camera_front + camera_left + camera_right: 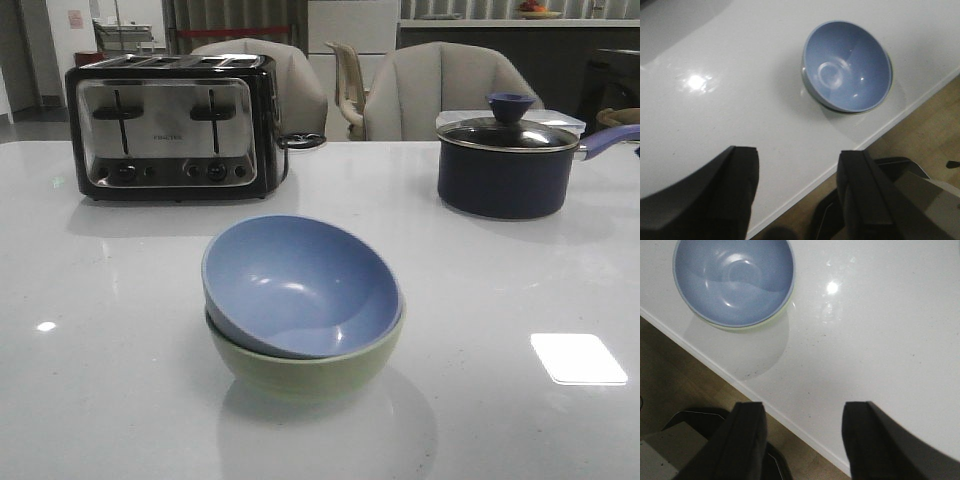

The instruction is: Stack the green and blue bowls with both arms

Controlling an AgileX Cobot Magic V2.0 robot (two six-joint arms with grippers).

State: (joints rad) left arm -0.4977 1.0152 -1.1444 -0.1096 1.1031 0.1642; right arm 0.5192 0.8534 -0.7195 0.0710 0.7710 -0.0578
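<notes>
Blue bowl (pixel 300 285) sits nested inside green bowl (pixel 310 365), lower centre of the front view, both somewhat glossy, round, smooth; the blue one is tilted, its rim riding higher at the left, a band of green rim showing below and at the right. Stack rests on a glossy white table (pixel 110 400) with faint speckle and bright light reflections, 1 square glare patch at lower right. Bare tabletop lies all around the stack. Upper left of the front view: a chrome-and-black 4-slot toaster (pixel 172 125), boxy, with a coiled black cord (pixel 302 139) at its right side. Upper right: a dark navy pot (pixel 505 172) with glass lid, blue knob and handle pointing right, well apart from the bowls. Padded beige chairs (pixel 440 90) stand behind the table. No arm shows in the front view. Left wrist view: left gripper (pixel 799 195) hangs above the table's near edge, 2 dark matte fingers (pixel 737 195) spread wide, nothing between them, bowl stack in the upper right of the frame, clear of the fingers. Right wrist view: right gripper (pixel 802 440) likewise spread and empty above the table edge, bowl stack in the upper left of the frame. Wooden floor (pixel 670 380) and a dark robot base (pixel 695 425) show beyond the white edge.
</notes>
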